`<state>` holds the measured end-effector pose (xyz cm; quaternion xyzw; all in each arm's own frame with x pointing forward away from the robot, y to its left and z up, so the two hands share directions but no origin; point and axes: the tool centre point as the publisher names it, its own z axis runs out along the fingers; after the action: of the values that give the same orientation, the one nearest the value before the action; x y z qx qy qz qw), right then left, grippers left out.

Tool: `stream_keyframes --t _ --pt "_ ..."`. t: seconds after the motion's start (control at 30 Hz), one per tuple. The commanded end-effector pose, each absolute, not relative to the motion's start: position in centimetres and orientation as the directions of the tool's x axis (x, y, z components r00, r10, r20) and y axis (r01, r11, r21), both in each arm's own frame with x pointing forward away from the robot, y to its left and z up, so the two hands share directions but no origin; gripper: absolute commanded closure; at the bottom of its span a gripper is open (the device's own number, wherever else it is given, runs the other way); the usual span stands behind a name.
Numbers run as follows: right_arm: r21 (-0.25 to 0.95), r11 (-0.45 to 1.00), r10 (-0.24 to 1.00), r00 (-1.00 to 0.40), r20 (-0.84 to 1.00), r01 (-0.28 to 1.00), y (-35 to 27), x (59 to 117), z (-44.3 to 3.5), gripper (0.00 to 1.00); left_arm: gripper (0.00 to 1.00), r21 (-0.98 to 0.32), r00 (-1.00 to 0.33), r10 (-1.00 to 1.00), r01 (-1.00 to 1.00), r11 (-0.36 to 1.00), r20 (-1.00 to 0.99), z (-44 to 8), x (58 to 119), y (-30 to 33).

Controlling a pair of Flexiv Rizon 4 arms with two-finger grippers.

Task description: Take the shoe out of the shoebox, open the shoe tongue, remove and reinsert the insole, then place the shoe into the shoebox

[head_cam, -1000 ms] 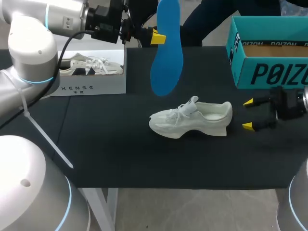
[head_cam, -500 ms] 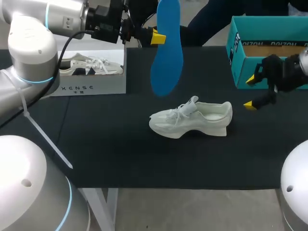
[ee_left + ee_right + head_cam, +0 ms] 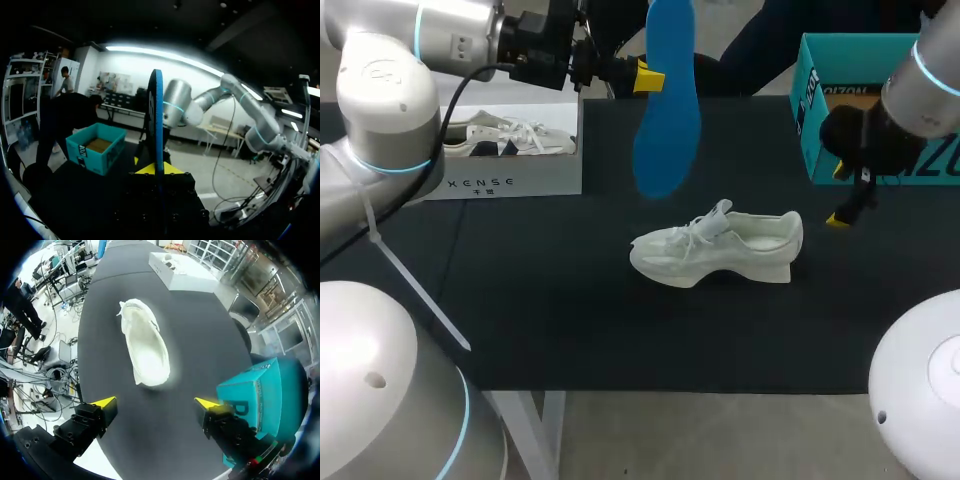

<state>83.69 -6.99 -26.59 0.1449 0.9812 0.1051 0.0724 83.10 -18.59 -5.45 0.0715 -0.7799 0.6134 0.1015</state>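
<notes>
Counted one white shoe (image 3: 720, 247), standing on its sole mid-bench (image 3: 570, 320), toe left. Counted one blue insole (image 3: 667, 100), hanging beyond it, pinched in the left tool (image 3: 650, 78). Counted two boxes: teal shoebox (image 3: 810, 100) far right, white box (image 3: 510, 180) far left with a second sneaker (image 3: 510, 135) inside. Found the right tool (image 3: 155, 402) spread wide, gripping nothing, right of the heel. Seen only from the left wrist: insole edge-on between both yellow tips. Only from the right wrist: straight down into the shoe's opening

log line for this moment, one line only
left claw: shut on blue insole, held aloft | right claw: open, empty | shoe: upright on table, outside teal shoebox
</notes>
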Motion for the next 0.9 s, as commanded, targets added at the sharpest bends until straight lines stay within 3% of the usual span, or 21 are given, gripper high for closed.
stream_keyframes --t 0.03,0.2,0.57,0.9 --pt "-0.052 0.939 0.33 -0.932 -0.152 0.341 -8.3 80.2 -24.9 0.0 1.0 -0.943 -0.969 0.014 -0.236 0.235 0.246 -5.5 83.1 -18.7" --pt "-0.048 0.932 0.348 -0.925 -0.15 0.358 -8.8 79.3 -24.8 0.0 1.0 -0.943 -0.969 0.014 -0.236 0.235 0.246 -5.5 83.1 -18.7" --pt "-0.024 0.966 0.252 -0.955 -0.157 0.258 -6.6 84.1 -24.8 0.0 1.0 -0.943 -0.969 0.014 -0.236 0.235 0.246 -5.5 83.1 -18.7" --pt "0.009 0.962 0.271 -0.952 -0.144 0.272 -6.8 83.0 -25.5 0.0 1.0 -0.942 -0.967 0.027 -0.239 0.234 0.252 -5.1 82.5 -18.6"
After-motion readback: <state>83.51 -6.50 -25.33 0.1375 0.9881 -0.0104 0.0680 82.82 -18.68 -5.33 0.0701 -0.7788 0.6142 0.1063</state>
